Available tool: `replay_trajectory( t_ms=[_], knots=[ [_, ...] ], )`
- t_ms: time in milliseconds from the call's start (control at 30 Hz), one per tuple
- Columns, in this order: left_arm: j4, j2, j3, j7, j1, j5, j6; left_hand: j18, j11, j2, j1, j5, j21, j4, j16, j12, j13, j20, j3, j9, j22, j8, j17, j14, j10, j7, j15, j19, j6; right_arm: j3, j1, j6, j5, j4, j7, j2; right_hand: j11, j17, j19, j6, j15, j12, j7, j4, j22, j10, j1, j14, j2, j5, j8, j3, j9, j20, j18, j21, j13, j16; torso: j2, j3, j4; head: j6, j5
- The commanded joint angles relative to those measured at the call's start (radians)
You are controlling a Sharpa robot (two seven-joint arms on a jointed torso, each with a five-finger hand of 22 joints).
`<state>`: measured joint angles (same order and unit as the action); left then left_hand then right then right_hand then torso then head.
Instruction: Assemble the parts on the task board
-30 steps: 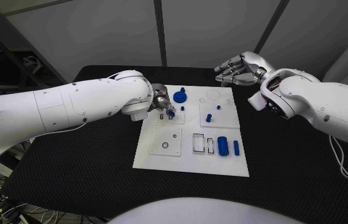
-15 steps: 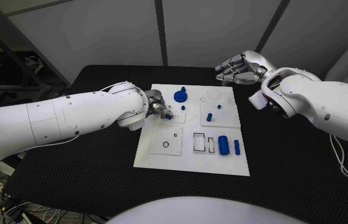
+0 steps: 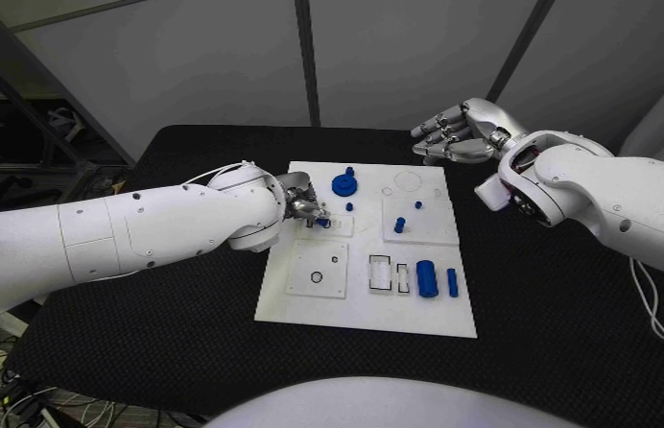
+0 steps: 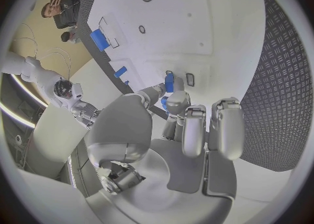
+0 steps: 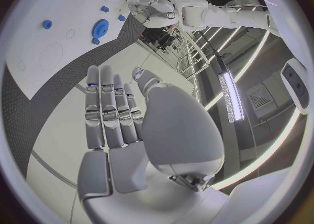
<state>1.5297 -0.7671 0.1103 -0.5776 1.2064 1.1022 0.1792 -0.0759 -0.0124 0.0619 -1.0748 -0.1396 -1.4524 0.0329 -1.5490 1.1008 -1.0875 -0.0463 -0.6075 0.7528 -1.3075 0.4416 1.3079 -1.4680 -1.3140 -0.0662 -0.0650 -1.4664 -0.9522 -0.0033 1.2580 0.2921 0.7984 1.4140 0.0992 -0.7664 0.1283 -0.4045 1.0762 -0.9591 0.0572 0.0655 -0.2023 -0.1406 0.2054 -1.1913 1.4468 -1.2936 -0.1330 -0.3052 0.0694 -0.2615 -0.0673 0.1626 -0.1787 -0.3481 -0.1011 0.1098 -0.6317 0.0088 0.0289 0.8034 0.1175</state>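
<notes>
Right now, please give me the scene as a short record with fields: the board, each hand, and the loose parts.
board: white task board flat on the black table
left hand: left hand over the board's far left part, pinches a small blue part
right hand: right hand held above the table beyond the board, holds nothing, fingers apart
loose parts: blue gear; blue cylinder

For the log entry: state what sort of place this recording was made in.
Most likely a robotics lab or test cell. A white task board with small blue parts lies on a black table, grey panel walls stand behind it, and the left hand holds a blue piece.
</notes>
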Motion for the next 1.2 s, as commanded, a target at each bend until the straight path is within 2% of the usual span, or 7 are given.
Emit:
replay_trajectory(
  t_ms=[33, 700, 1200],
  knots=[
    [0.003, 0.002, -0.001, 0.003, 0.001, 0.036, 0.021, 0.037, -0.001, 0.001, 0.002, -0.007, -0.006, -0.156, 0.002, 0.007, -0.002, 0.01, -0.162, 0.003, -0.085, 0.004, 0.243, -0.095, -0.01, 0.003, -0.007, -0.028, 0.002, 0.0, 0.002, -0.006, 0.002, 0.002, 0.007, 0.0, 0.003, 0.001, 0.007, -0.001, 0.006, -0.001, -0.005, 0.0, -0.001, 0.006, -0.007, -0.002, 0.005, -0.004, 0.001, 0.004, 0.0, 0.001, -0.003, 0.006, 0.002, -0.007, -0.001, -0.0001, -0.0005, 0.001, -0.001],
    [-0.009, 0.021, -0.001, -0.011, 0.001, 0.038, -0.01, 0.038, -0.002, 0.008, 0.009, -0.016, -0.008, -0.156, 0.002, 0.008, -0.003, 0.011, -0.173, 0.012, -0.089, 0.01, 0.243, -0.095, -0.013, 0.005, -0.009, -0.03, 0.001, 0.0, 0.002, -0.008, 0.002, 0.003, 0.006, 0.001, 0.003, 0.002, 0.008, -0.001, 0.006, -0.001, -0.005, 0.0, -0.002, 0.006, -0.008, -0.002, 0.005, -0.005, 0.002, 0.005, 0.0, 0.001, -0.003, 0.007, 0.002, -0.007, 0.0, 0.0007, 0.0004, 0.009, -0.004],
    [-0.016, 0.028, -0.001, -0.024, 0.001, 0.053, -0.068, 0.038, -0.003, 0.012, 0.015, -0.024, -0.008, -0.155, 0.002, 0.004, 0.001, 0.012, -0.179, 0.018, -0.09, 0.015, 0.243, -0.095, -0.012, 0.006, -0.01, -0.03, 0.001, 0.0, 0.002, -0.01, 0.002, 0.0, 0.006, 0.004, 0.003, 0.002, 0.008, -0.002, 0.006, -0.001, -0.004, -0.001, -0.002, 0.006, -0.008, -0.003, 0.006, -0.005, 0.002, 0.005, 0.0, 0.001, -0.003, 0.008, 0.002, -0.008, 0.0, 0.0004, -0.0002, 0.015, -0.004]
  ],
)
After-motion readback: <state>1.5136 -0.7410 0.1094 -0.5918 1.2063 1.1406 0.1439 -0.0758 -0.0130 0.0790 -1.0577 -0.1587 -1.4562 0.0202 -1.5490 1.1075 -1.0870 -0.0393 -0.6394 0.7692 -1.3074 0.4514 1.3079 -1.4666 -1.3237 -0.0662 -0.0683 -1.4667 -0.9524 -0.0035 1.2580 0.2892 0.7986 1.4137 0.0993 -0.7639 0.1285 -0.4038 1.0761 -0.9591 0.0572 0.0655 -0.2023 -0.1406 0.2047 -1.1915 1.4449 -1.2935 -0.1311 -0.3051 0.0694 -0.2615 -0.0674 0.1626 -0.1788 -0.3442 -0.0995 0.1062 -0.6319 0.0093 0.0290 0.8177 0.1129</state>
